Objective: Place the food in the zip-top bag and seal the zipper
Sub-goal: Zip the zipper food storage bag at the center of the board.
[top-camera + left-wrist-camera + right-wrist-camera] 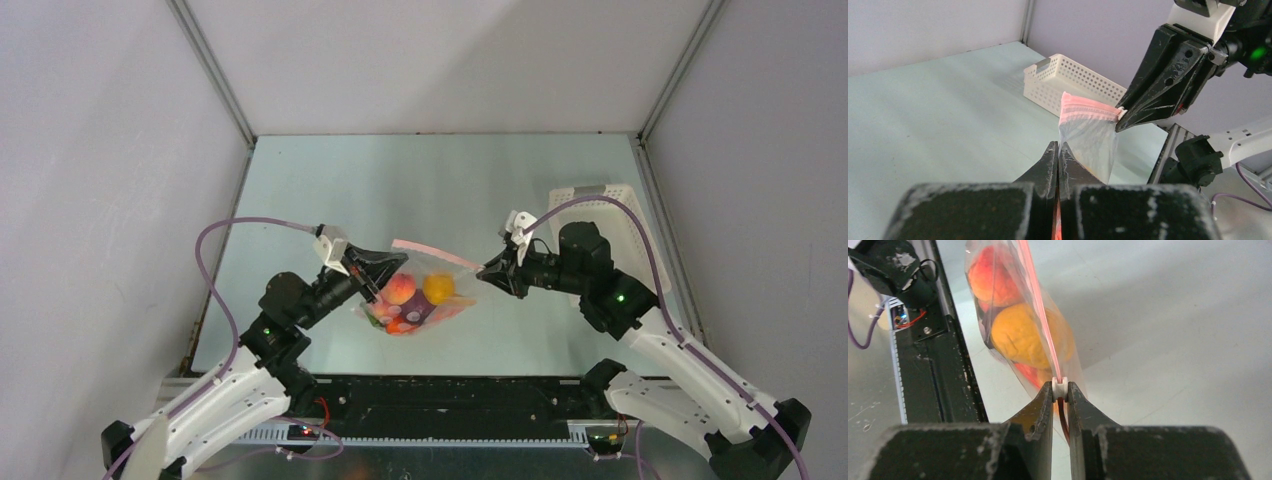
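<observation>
Left gripper (395, 262): fingers pressed together on the zip-top bag (458, 272) at its left end. The left wrist view shows clear film and a pink glow pinched between them.
Food (400, 290): inside the bag, below its pink edge. There is a peach-coloured piece, an orange one, and purple and red pieces underneath. None shows outside the bag.
Zip-top bag: hangs between the two grippers, pink edge uppermost, with the load sagging under it. Whether its bottom touches the table (300, 200) cannot be told.
Zipper (435, 253): runs taut along the bag's top edge from one gripper to the other. Whether its whole length is pressed shut cannot be told.
White slider (1059, 389): sits on the zipper at the bag's right end.
Right gripper (485, 270): at the bag's right end, jaws clamped on the white slider.
White basket (600, 195): right of the bag, beyond the right gripper and well apart from the film.
Step, as judged: the loading looks done and the sealing is in hand.
Risk, slip: the smooth film could slide out of the left fingers under the weight of the food, dropping that corner.
Risk, slider: it is small and hard, so a skewed pull could pop it out of the jaws.
Risk, gap: any stretch left unsealed could open when the bag is released and let food out.
Risk, overpull: drawing the ends further apart could strain or tear the film at the left pinch.
</observation>
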You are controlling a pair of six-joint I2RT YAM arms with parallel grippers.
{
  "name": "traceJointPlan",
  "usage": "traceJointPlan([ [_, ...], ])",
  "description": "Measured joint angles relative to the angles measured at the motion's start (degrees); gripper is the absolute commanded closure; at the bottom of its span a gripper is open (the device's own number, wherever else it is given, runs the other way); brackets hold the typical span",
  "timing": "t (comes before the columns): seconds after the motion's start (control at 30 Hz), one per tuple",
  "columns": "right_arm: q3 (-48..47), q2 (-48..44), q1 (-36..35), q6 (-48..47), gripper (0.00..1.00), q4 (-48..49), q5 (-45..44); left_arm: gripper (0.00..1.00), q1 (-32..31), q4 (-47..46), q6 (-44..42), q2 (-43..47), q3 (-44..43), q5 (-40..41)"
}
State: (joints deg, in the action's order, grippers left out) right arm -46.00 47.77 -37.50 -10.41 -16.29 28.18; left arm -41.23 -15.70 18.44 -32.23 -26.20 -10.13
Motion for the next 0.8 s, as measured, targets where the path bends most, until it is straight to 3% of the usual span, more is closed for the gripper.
traceJointPlan([
  [0.43, 2.2, -8.2, 5.4, 1.2, 0.93, -5.7, -6.1, 1.0, 0.0, 1.0, -0.5, 2.6, 1.1, 6.9],
  [0.8, 3.3, -15.3, 7.2, 1.9, 1.0, -10.1, -6.7, 1.0, -0.2, 1.5, -0.4, 4.1, 2.1, 6.8],
])
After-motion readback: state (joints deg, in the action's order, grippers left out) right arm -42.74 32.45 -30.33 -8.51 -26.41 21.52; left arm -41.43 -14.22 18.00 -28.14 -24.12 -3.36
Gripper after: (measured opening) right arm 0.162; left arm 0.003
